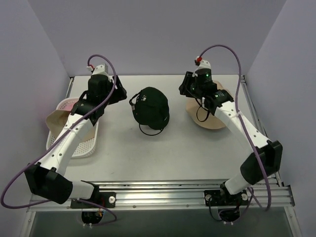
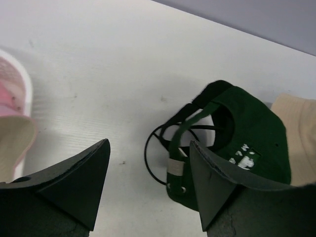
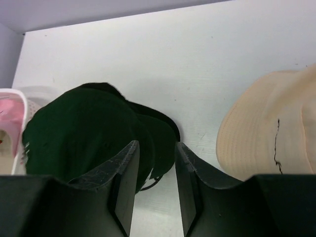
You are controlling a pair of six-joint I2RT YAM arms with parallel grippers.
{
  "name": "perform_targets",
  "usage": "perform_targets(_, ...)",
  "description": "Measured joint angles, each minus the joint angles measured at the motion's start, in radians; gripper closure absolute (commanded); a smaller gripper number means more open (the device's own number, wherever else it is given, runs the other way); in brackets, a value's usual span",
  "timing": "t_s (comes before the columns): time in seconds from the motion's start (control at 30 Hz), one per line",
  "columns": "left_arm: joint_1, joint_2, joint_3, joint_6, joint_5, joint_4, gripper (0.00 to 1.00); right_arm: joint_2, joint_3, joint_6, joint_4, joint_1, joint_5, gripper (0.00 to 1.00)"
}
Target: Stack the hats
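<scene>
A dark green baseball cap (image 1: 150, 107) sits on a black cap at the table's middle, over a thin wire frame (image 2: 157, 154). A beige bucket hat (image 1: 211, 120) lies at the right, partly under my right arm. A pink hat (image 1: 68, 103) and another beige hat (image 1: 56, 119) rest in the basket at the left. My left gripper (image 1: 120, 94) is open and empty, just left of the green cap (image 2: 252, 128). My right gripper (image 1: 184, 89) is open and empty, between the caps (image 3: 79, 133) and the beige hat (image 3: 266, 128).
A white perforated basket (image 1: 81, 145) stands at the left edge. Purple walls close in the back and both sides. The black cap's brim (image 3: 165, 129) sticks out toward the right gripper. The rail with the arm bases runs along the near edge.
</scene>
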Motion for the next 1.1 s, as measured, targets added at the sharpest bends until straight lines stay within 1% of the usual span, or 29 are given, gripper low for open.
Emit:
perform_targets(0.07, 0.039, -0.013, 0.002, 0.002, 0.003, -0.044, 0.26, -0.085, -0.030, -0.009, -0.014, 0.025, 0.019, 0.68)
perform_targets(0.2, 0.172, -0.034, 0.005, 0.021, 0.000, -0.130, 0.26, -0.271, -0.134, -0.026, -0.029, 0.131, 0.056, 0.65)
perform_targets(0.3, 0.256, -0.049, 0.003, 0.048, -0.002, -0.176, 0.27, -0.419, -0.235, -0.038, -0.027, 0.216, 0.050, 0.65)
perform_targets(0.4, 0.319, -0.084, -0.035, 0.076, 0.014, -0.180, 0.27, -0.559, -0.351, -0.055, 0.008, 0.256, 0.016, 0.65)
perform_targets(0.53, 0.359, -0.152, -0.113, 0.115, 0.031, -0.182, 0.26, -0.732, -0.510, -0.087, 0.040, 0.272, -0.014, 0.62)
perform_targets(0.63, 0.359, -0.205, -0.150, 0.128, 0.062, -0.179, 0.26, -0.802, -0.569, -0.098, 0.055, 0.272, -0.016, 0.62)
perform_targets(0.77, 0.355, -0.310, -0.250, 0.114, 0.193, -0.112, 0.27, -0.828, -0.632, -0.078, 0.126, 0.272, -0.012, 0.63)
perform_targets(0.87, 0.330, -0.360, -0.325, 0.077, 0.288, -0.035, 0.27, -0.803, -0.697, -0.034, 0.186, 0.273, -0.009, 0.63)
perform_targets(0.97, 0.275, -0.362, -0.372, 0.035, 0.340, 0.040, 0.27, -0.724, -0.746, 0.036, 0.250, 0.296, 0.029, 0.67)
perform_targets(1.0, 0.251, -0.352, -0.375, 0.021, 0.346, 0.059, 0.27, -0.692, -0.760, 0.055, 0.272, 0.314, 0.047, 0.70)
perform_targets(1.07, 0.201, -0.320, -0.375, 0.001, 0.349, 0.098, 0.27, -0.621, -0.787, 0.095, 0.316, 0.384, 0.121, 0.73)
perform_targets(1.1, 0.179, -0.301, -0.374, -0.006, 0.347, 0.113, 0.27, -0.588, -0.791, 0.101, 0.336, 0.423, 0.156, 0.78)
